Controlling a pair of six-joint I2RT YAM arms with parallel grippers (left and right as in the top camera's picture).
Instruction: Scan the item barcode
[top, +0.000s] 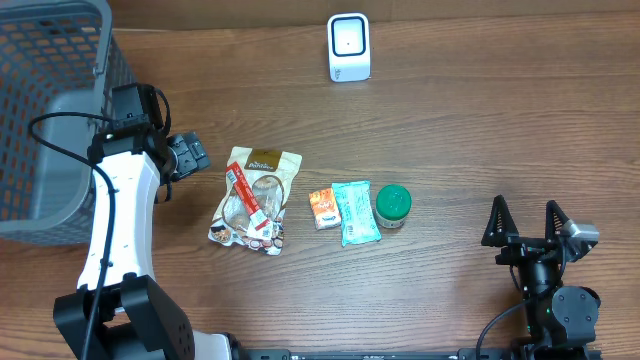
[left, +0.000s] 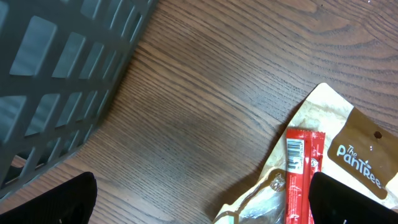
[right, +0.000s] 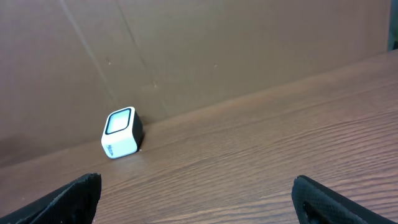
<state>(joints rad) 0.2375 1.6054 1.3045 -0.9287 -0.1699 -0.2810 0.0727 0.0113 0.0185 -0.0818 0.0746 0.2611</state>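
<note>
Beside the basket (top: 50, 100), the left pincer (top: 195, 153) gapes near the snack pouch (top: 256, 200).

Overhead feed reads evenly and softly lit from above, desk (top: 480, 120) grain sharp, only short faint shadows on the wood and the white scanner (top: 349, 47) face slightly washed out. On my left wrist view the basket (left: 56, 74) mesh is soft and out of focus while the pouch (left: 348, 149) print stays crisp. Right wrist view is dimmer, its dark fingers (right: 68, 205) blurred at the lower corners.
</note>
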